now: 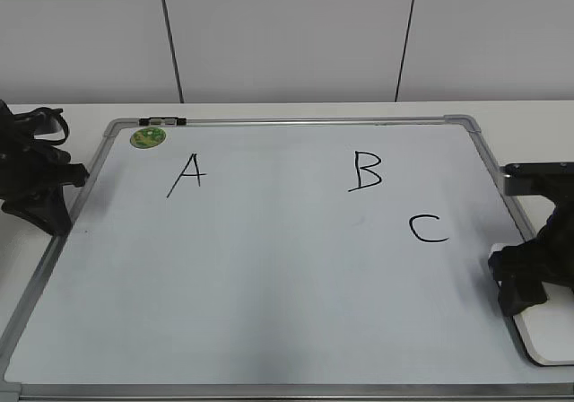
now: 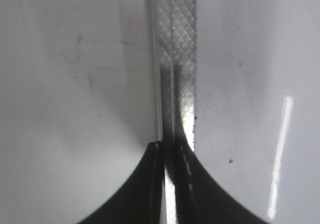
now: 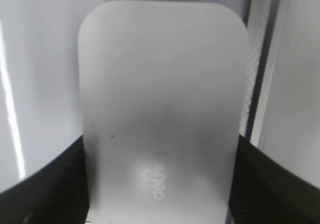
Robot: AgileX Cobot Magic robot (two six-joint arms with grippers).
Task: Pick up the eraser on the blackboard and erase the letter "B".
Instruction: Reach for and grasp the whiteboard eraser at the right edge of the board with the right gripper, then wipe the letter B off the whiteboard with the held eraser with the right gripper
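While the bench (image 1: 269,110) carries everything in shot, the largest item on it is the blackboard (image 1: 269,267), a white board in a silver frame, lying flat and lettered in black with an A (image 1: 186,174), the letter "B" (image 1: 366,170) and a C (image 1: 428,229). The B is intact; erasing has not begun.

The left pincer (image 2: 170,151) rests at the board's left frame, its fingers drawn together with only a narrow slit between them and nothing held. The right pincer (image 3: 160,184) sits at the board's lower right edge, spread wide, one finger on each long side of the eraser (image 3: 162,109). The fingers (image 3: 45,179) press on the eraser; it appears gripped and lifted off the board.

Risks, as judged: the eraser is held over the right frame rail, so a low move could strike the rail and skew the grip. The smooth plastic sides may slip under a light squeeze. The C stands just below and right of the B, between eraser and target; a low carry or wide wipe would smear it.

Room: open board lies left of the B toward the A, and above it to the top rail. A small green magnet (image 1: 148,136) and a marker (image 1: 162,120) at the top left are well away from the B.
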